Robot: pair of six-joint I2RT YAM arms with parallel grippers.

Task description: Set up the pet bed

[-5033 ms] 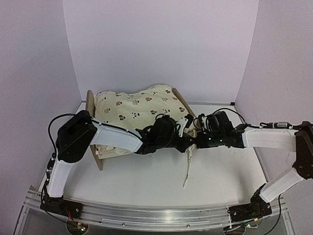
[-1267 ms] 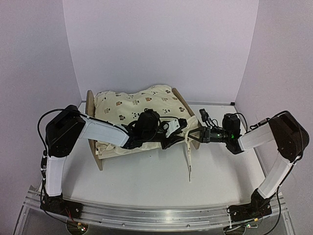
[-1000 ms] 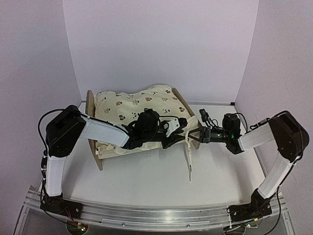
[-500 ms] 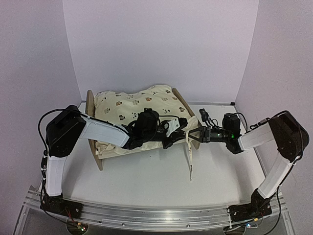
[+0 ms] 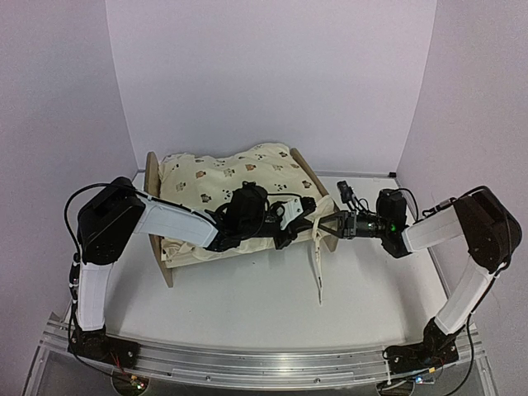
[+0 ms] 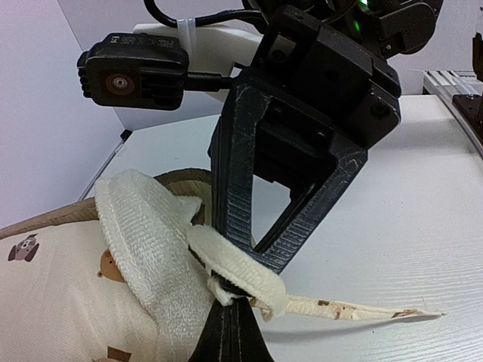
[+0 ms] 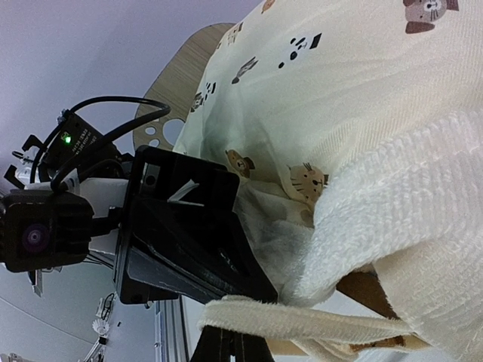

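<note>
Pinching, left gripper [image 6: 226,313]: my jaws are closed tight on the quilt tie [image 6: 245,273].
Right gripper [image 7: 225,343]: closed on that tie too, just beside my left.
Quilt [image 5: 231,177]: heaped in the pet bed [image 5: 152,175].
Pet bed: far middle of the table [image 5: 247,305].

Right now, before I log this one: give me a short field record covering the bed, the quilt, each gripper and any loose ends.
pet bed: standing on the table, mostly covered
quilt: draped over the bed, bunched at the end nearer the right arm
left gripper: jaws shut on the quilt's thin tie
right gripper: jaws shut on a thin quilt strap, meeting the left gripper
loose strip: trails from that end onto the table
</note>
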